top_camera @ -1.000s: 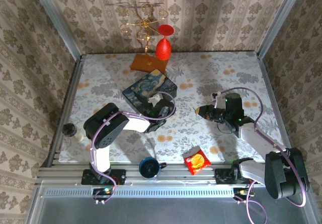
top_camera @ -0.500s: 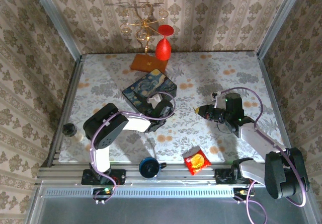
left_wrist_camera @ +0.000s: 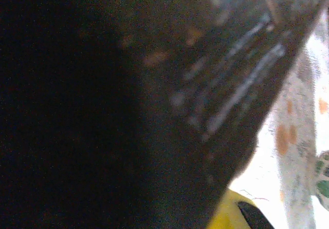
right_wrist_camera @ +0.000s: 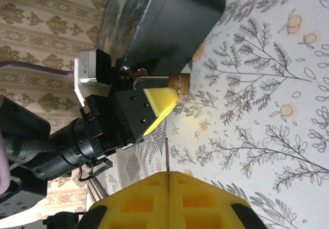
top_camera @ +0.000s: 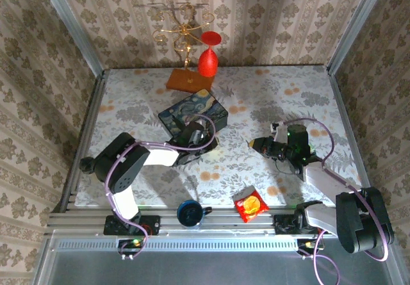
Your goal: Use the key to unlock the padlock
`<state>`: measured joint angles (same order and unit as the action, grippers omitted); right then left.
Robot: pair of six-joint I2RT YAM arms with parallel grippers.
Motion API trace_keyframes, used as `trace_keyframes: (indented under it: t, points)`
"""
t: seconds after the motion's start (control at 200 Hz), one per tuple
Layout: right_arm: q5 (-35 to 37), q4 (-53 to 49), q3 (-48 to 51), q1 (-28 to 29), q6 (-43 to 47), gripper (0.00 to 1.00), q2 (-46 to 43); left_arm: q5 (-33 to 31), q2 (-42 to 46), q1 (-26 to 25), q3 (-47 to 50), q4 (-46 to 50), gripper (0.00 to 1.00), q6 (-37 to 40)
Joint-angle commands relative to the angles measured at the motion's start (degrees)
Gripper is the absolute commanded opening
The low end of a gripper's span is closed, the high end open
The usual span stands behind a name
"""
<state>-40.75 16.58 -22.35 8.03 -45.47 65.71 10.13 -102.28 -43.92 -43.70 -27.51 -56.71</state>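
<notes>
Right wrist view: the padlock (right_wrist_camera: 180, 83), a small brass body with a thin silver shackle, sits left of centre in the upper half of the frame. It lies close against the lower edge of the dark box (right_wrist_camera: 175, 18). The left gripper (right_wrist_camera: 163, 98), black with yellow pads, comes in from the left. Its fingers are clenched at the padlock's body and appear to pinch it.

At bottom centre the right gripper (right_wrist_camera: 167, 180) has its two yellow pads pressed together. A thin dark blade stands up from the seam between them, most likely the key (right_wrist_camera: 167, 154) seen edge-on. Its tip points up toward the padlock but is apart from it, with floral table (right_wrist_camera: 267, 85) between.

Top view: the grippers face each other near mid-frame, the left one at the box's lower right edge.

The step in hand looks like lining up the key while the padlock is steadied; insertion is not yet done. Next, the right gripper must carry the key tip across the gap into the keyhole, which cannot be seen here. The blade must match the slot before it can be turned.
</notes>
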Motion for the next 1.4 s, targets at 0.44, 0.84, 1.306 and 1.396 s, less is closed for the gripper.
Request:
trace_keyframes:
  t: [0.44, 0.84, 1.306, 1.396]
  points:
    - [0.01, 22.62, -0.21, 3.83, -6.70, 0.00, 16.90, 17.03, -3.19, 2.35, -1.31, -9.47, 0.35, -3.56]
    - [6.93, 4.80, -2.45, 3.32, 1.05, 0.00, 6.72, -11.30, 1.81, -4.55, -11.99, 30.41, 1.00, 4.07]
    - [3.48, -3.49, -0.33, -4.74, 4.55, 0.00, -2.11, -38.04, -12.73, -11.95, -35.51, 59.19, 0.91, -9.40]
    - [2.48, -4.18, -0.50, -5.71, 5.03, 0.00, -2.60, -40.13, -15.53, -12.19, -39.44, 61.68, 0.90, -10.45]
